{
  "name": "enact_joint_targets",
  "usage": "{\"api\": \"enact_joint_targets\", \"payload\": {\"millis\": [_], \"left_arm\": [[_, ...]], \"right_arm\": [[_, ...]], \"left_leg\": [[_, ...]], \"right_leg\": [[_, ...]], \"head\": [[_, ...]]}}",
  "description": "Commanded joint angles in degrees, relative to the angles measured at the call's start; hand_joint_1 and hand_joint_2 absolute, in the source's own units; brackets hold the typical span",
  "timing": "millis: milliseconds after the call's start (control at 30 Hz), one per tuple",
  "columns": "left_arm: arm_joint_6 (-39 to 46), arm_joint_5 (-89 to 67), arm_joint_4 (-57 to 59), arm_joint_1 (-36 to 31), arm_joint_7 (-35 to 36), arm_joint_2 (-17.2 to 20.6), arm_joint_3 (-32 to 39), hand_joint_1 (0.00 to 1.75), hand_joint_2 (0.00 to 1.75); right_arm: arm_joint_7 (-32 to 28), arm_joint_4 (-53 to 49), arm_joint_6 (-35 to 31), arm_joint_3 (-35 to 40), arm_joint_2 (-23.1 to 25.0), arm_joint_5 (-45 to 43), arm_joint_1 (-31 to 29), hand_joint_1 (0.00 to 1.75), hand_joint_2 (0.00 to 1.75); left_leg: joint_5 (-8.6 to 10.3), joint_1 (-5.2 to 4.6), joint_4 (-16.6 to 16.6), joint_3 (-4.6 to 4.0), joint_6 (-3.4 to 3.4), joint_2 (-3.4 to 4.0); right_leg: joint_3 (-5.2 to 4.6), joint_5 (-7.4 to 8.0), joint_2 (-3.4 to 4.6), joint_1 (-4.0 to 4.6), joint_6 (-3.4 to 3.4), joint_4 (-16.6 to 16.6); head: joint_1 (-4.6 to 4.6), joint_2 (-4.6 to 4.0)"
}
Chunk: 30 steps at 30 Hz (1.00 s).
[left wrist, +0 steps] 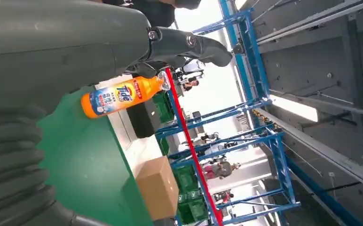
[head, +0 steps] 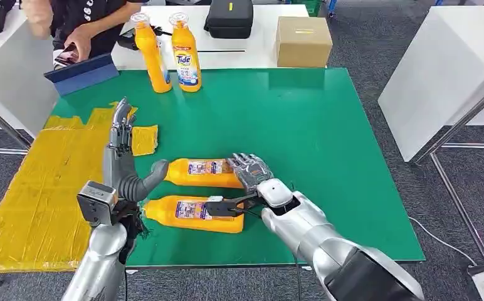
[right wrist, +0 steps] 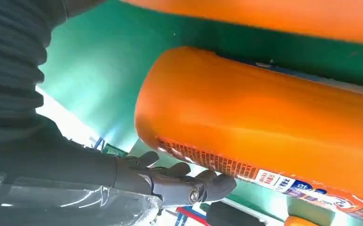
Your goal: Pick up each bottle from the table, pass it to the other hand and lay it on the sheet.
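So far no orange plastic detergent bottle lies on the yellow crinkled sheet (head: pixel 39 188): two standing bottles (head: pixel 186 53) and two lying bottles (head: pixel 192 214) remain on the green table (head: pixel 327 138), the right hand (head: pixel 252 170) reaching over them with fingers apart, the left hand (head: pixel 121 153) spread, holding nothing.

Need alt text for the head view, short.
Two orange Tide bottles lie on a green table; the right hand rests on the far lying bottle, above the near lying bottle. The left hand is raised beside them; two standing bottles behind.
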Motion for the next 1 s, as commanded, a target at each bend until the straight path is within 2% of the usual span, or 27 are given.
{"api": "enact_joint_targets", "payload": {"millis": [33, 433, 467, 500, 533, 667, 733, 867, 900, 1000], "left_arm": [[-0.16, 0.33, 3.5, -2.02, 0.35, 0.31, -0.33, 0.0, 1.75], [-0.2, 0.45, 3.5, -2.22, 0.45, 0.23, -0.04, 0.0, 1.75], [-0.2, 0.45, 3.5, -2.22, 0.45, 0.23, -0.04, 0.0, 1.75], [-0.19, 0.5, 3.49, -2.16, 0.46, 0.12, 0.11, 0.0, 1.75], [-0.22, 0.54, 3.53, -2.16, 0.47, 0.08, 0.15, 0.0, 1.75], [-0.27, 0.58, 4.1, -2.28, 0.46, -0.01, 0.18, 0.0, 1.75], [-0.38, 0.66, 4.48, -2.39, 0.35, 0.1, 0.21, 0.0, 1.75], [-0.46, 0.95, 4.32, -2.53, 0.13, 0.34, 0.5, 0.0, 1.75], [-0.47, 1.03, 3.93, -2.32, 0.09, 0.42, 0.61, 0.0, 1.75], [-0.46, 1.05, 3.83, -2.26, 0.09, 0.47, 0.68, 0.0, 1.75]], "right_arm": [[-0.57, 2.49, 1.96, 3.67, 0.57, 0.5, -0.06, 0.0, 1.75], [-0.84, 2.48, 2.64, 3.72, 0.59, 0.47, -0.11, 0.03, 1.75], [-0.84, 2.48, 2.64, 3.72, 0.59, 0.47, -0.11, 1.33, 1.75], [-0.95, 2.45, 2.85, 3.73, 0.49, 0.49, -0.04, 1.52, 1.75], [-1.03, 2.55, 3.05, 3.7, 0.48, 0.48, 0.02, 1.62, 1.75], [-1.24, 2.81, 3.47, 3.83, 0.32, 0.63, 0.3, 1.69, 1.75], [-1.38, 3.17, 3.83, 4.23, 0.02, 0.98, 0.74, 1.64, 1.75], [-2.06, 3.12, 4.72, 5.09, -0.51, 1.72, 1.24, 1.66, 1.75], [-2.79, 2.86, 5.23, 5.0, -0.69, 1.43, 1.39, 1.61, 1.75], [-3.06, 2.79, 5.32, 5.02, -0.82, 1.4, 1.44, 1.64, 1.75]], "left_leg": [[-0.04, 0.0, -0.06, 0.18, -0.09, -0.04], [-0.06, 0.01, -0.07, 0.24, -0.11, -0.04], [-0.05, 0.02, -0.06, 0.21, -0.1, -0.02], [-0.04, 0.0, -0.05, 0.18, -0.08, 0.0], [-0.08, 0.02, -0.06, 0.26, -0.12, -0.03], [-0.03, 0.01, -0.07, 0.21, -0.09, -0.05], [-0.04, 0.01, -0.1, 0.28, -0.11, -0.1], [-0.02, 0.01, -0.1, 0.25, -0.09, -0.08], [-0.01, 0.03, -0.08, 0.2, -0.07, -0.04], [-0.02, 0.03, -0.08, 0.25, -0.07, -0.01]], "right_leg": [[0.19, -0.07, -0.11, 0.0, -0.03, -0.04], [0.26, -0.09, -0.13, 0.02, -0.06, -0.06], [0.23, -0.07, -0.1, 0.03, -0.06, -0.06], [0.18, -0.05, -0.07, 0.01, -0.05, -0.04], [0.28, -0.09, -0.13, 0.03, -0.06, -0.07], [0.22, -0.06, -0.12, 0.02, -0.06, -0.07], [0.31, -0.08, -0.18, 0.02, -0.06, -0.09], [0.26, -0.05, -0.16, 0.02, -0.06, -0.1], [0.21, -0.03, -0.1, 0.04, -0.06, -0.09], [0.25, -0.02, -0.06, 0.04, -0.06, -0.1]], "head": [[0.0, 0.0], [0.0, 0.0], [0.0, 0.0], [0.0, 0.0], [0.0, 0.0], [0.0, 0.0], [0.0, 0.0], [-0.02, 0.0], [0.0, 0.0], [0.0, 0.0]]}}
